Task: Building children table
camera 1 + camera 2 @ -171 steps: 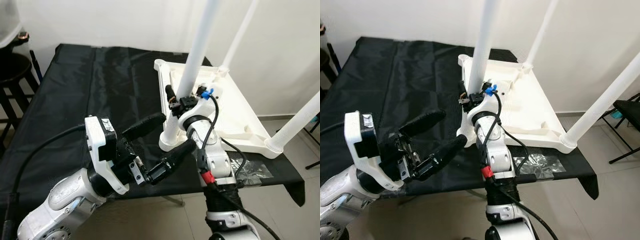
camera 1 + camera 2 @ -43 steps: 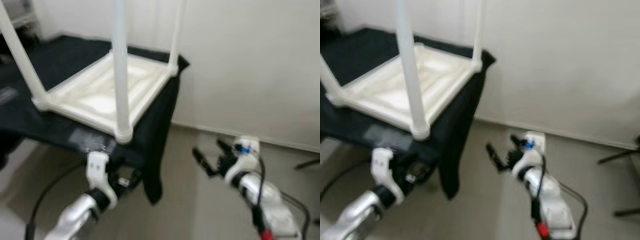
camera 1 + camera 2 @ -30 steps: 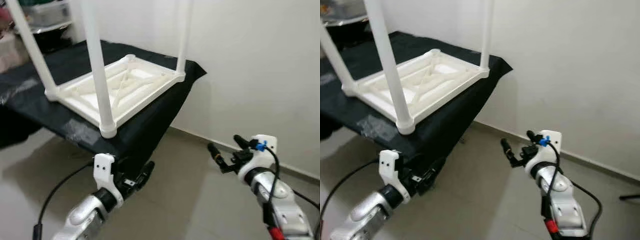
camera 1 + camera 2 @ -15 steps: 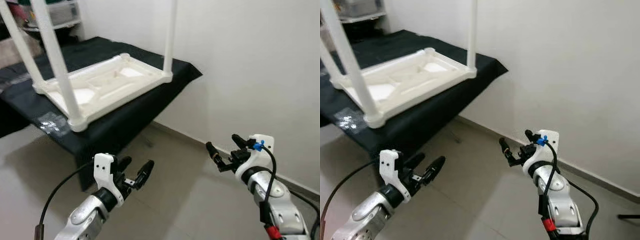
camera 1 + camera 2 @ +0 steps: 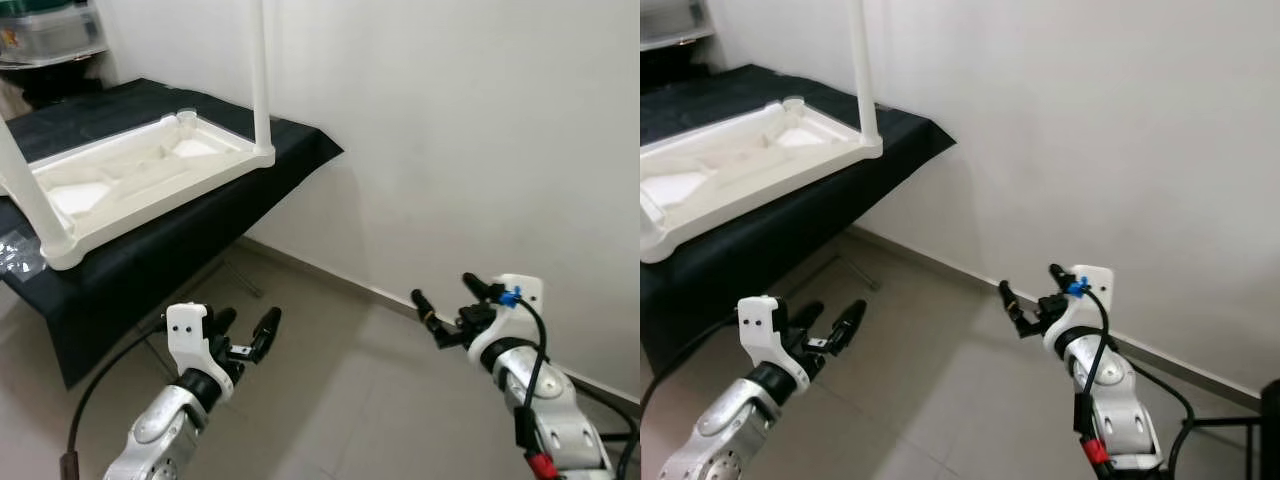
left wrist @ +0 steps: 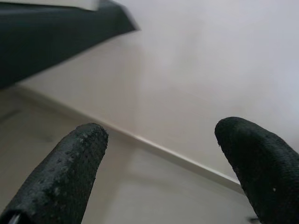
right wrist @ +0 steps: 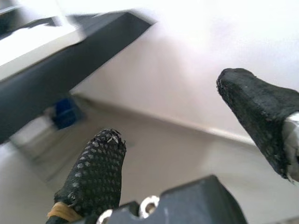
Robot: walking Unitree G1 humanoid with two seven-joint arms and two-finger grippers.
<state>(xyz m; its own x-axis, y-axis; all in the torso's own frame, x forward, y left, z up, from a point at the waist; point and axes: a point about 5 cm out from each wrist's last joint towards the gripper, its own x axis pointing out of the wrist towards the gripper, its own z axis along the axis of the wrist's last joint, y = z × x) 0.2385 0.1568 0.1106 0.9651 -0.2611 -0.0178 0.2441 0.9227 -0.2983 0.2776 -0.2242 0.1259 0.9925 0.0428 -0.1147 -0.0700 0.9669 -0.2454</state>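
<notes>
At the far left, the white children table [image 5: 130,180] lies upside down on a work table draped in black cloth [image 5: 150,250], its flat top down on the cloth. One white leg [image 5: 262,80] rises from the corner nearest the wall; another leg [image 5: 25,200] stands at the near corner, close to the cloth's front edge. The overturned top reaches nearly to the cloth's right-hand edge, where the fabric hangs down toward the floor.

Right of that edge lies bare tiled floor [image 5: 350,400], running to the white wall [image 5: 450,150] and its baseboard.

The left gripper [image 5: 244,333] hangs low over the floor, in front of and below the cloth's drooping edge, well apart from the children table; its fingers [image 6: 70,168] are spread with nothing between them. In its wrist view the cloth's corner shows at the upper left, in front of the wall.

Farther right, the right gripper [image 5: 443,309] hovers over the floor near the baseboard, also spread and holding nothing, its fingertips [image 7: 100,163] pointing toward the draped table.
</notes>
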